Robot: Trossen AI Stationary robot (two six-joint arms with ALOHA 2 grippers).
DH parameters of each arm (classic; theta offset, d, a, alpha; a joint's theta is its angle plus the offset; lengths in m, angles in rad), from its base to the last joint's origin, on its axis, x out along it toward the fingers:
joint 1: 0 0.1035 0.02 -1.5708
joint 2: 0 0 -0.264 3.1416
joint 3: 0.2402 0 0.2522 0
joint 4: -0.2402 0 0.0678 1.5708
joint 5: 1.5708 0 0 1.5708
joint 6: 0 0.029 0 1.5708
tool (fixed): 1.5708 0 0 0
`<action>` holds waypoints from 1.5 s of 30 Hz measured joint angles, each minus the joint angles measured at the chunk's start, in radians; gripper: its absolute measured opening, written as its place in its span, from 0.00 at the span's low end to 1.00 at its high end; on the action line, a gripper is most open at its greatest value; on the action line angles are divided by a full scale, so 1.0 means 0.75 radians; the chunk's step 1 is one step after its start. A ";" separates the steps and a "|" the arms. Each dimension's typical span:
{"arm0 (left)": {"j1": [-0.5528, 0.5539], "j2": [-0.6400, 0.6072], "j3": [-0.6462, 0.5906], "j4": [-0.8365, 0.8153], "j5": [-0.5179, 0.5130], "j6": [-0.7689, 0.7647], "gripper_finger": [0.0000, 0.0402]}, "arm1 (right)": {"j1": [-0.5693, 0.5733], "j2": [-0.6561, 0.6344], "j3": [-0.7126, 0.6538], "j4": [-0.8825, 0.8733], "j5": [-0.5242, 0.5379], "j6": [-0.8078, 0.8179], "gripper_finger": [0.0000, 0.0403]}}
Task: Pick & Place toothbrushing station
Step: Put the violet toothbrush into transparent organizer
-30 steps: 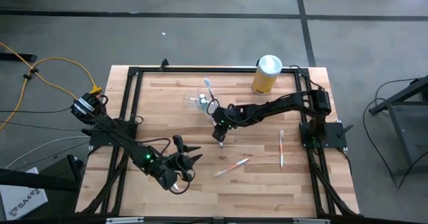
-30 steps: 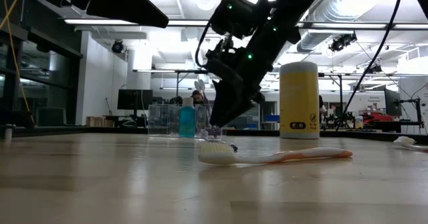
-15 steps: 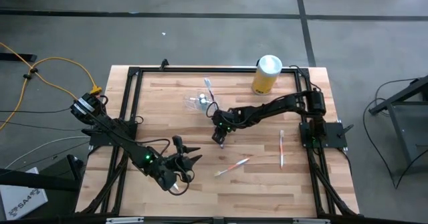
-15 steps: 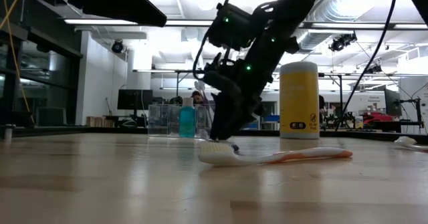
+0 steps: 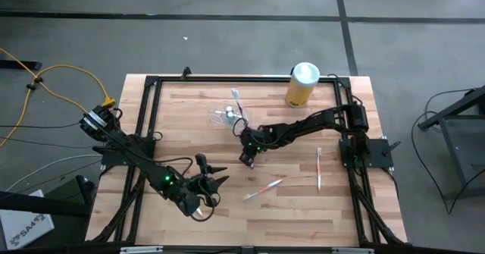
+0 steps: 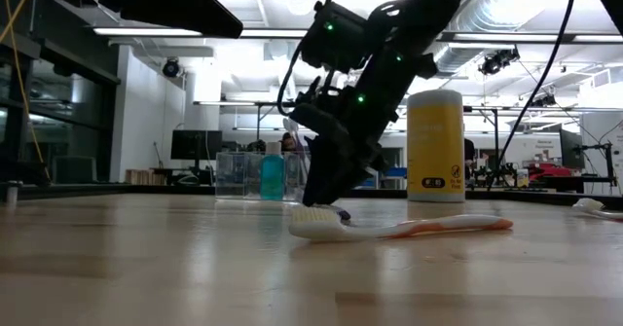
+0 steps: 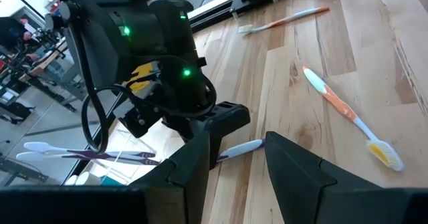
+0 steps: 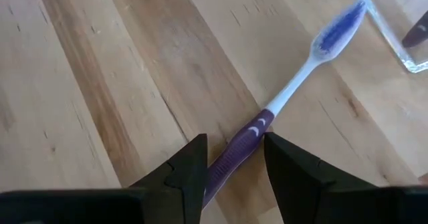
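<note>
We see the right gripper (image 8: 234, 158) lowered to the wooden table (image 5: 303, 208) near its middle, its two dark fingers (image 8: 190, 164) narrowly parted and straddling the handle of a purple-and-white plastic toothbrush (image 8: 281, 103) that lies flat on the boards; whether the fingers actually press the handle we cannot tell. In the high view this gripper (image 5: 247, 157) sits just in front of the toothbrushing station (image 5: 225, 114), the small see-through plastic holder that stands toward the far edge of the table, left of centre, with a toothbrush sticking out of it. The brush's blue bristle head lies almost touching the holder's clear corner (image 8: 401, 50), so we have little room on that side. Toward the near edge an orange-and-white toothbrush (image 5: 263, 188) lies loose on open boards, and a second orange-and-white one (image 5: 319, 168) lies nearer the right edge, beside the right arm's base. A yellow cylindrical canister with a white lid (image 5: 301, 84) stands at the far edge toward the right corner, well apart from the gripper. The left gripper (image 5: 214, 177) hovers near the near-left part of the table, its fingers (image 7: 294, 164) parted and empty, facing the right arm.
</note>
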 joint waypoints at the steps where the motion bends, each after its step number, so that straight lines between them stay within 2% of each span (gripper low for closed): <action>1: 0.000 0.000 0.000 0.000 0.000 0.000 0.34 | 0.004 0.000 0.000 0.000 0.002 0.001 0.35; 10: 0.000 0.000 0.000 0.000 0.000 0.001 0.34 | 0.035 0.001 0.000 -0.002 0.003 0.033 0.33; 32: 0.000 0.000 0.000 -0.002 -0.001 0.004 0.34 | 0.034 0.098 0.005 0.070 -0.036 0.036 0.13; 38: 0.000 -0.001 0.000 -0.001 0.000 0.003 0.34 | 0.034 0.100 0.003 0.089 -0.043 -0.013 0.03; 45: 0.000 0.000 0.000 -0.002 -0.001 0.000 0.34 | 0.033 0.101 0.001 0.103 -0.051 -0.047 0.02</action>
